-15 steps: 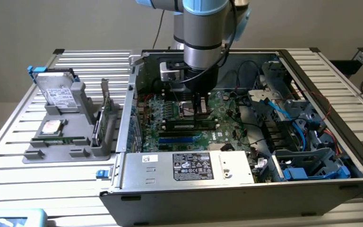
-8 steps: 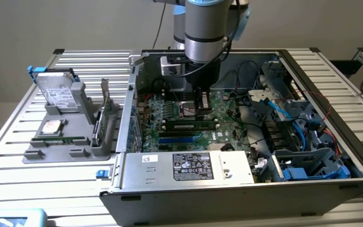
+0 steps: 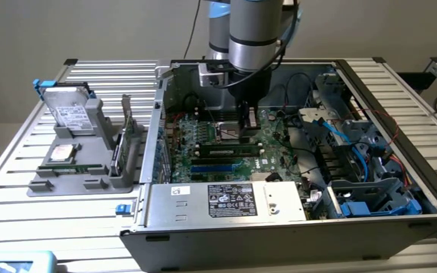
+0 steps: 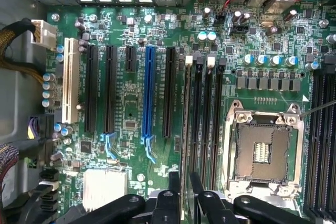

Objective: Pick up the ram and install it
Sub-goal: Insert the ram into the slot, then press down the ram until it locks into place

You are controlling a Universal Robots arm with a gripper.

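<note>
Between the fingers [image 4: 174, 184]: ram [image 3: 251, 118], a thin green stick standing on edge, long side level with the board.
Gripper [image 4: 184, 181]: part open around the ram, not clamped on it; pointing straight down inside the open computer case [image 3: 400, 213].
Straight below: bank of four memory slots [image 4: 205, 119], two with white end latches and two with black. Ram lined up along the slot farthest from the socket. Cannot tell whether its lower edge is fully seated in that slot or just resting in it.
Just beside, one flank: CPU socket [image 4: 262, 153], metal-framed, uncovered, with a dark square in the middle.
Past the socket: second bank of dark slots [image 4: 323, 140].
Just beside, other flank: expansion slots parallel to the ram, mostly black, with one blue slot [image 4: 149, 98] and one white slot [image 4: 70, 80] farthest out, then the power supply, a silver box with a mostly black label along the case's near wall.
Under all of it: green motherboard [image 4: 131, 40], dotted with small capacitors.
Above: arm [image 3: 252, 34], grey and silver, upright, coming down into the case from overhead.
Off toward the exterior view's right: drive cages threaded with blue cables [image 3: 340, 136].
Well away, outside the case on the exterior view's left: grey holder [image 3: 66, 185] on the slatted table [image 3: 13, 210], with a silver hard drive [image 3: 70, 111] propped at a tilt and a green expansion card [image 3: 130, 128] standing on edge.
</note>
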